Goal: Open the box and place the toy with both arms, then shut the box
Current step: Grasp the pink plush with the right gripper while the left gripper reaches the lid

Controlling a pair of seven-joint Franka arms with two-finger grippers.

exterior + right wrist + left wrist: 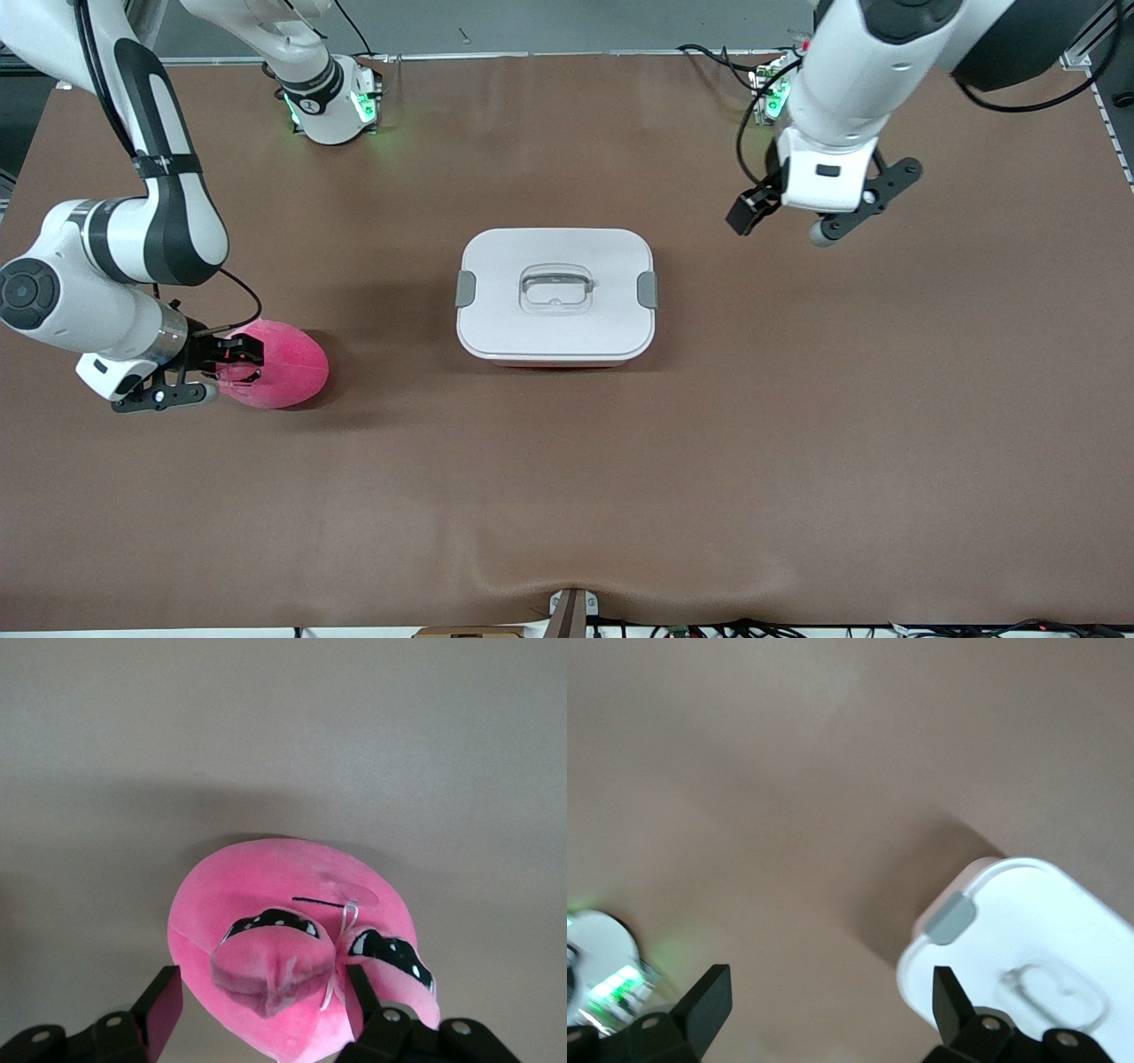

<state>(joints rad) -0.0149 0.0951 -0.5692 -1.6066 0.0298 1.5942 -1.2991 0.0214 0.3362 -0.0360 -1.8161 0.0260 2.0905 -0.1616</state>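
Brown matting carries the lidded box mid-table and the toy toward the right arm's end — soft, light plush, probably best pinched across its belly, where the right gripper straddles it with fingers spread — while the left gripper moves, open, through the air.

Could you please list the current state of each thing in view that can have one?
box: shut, white lid on, both grey clips at its ends, resting on the table.
toy: lying on the table toward the right arm's end, outside the box, between the right end effector's fingers.
right end effector: down at the toy, fingers on either side of it, open.
left end effector: open, holding nothing, moving above the table.
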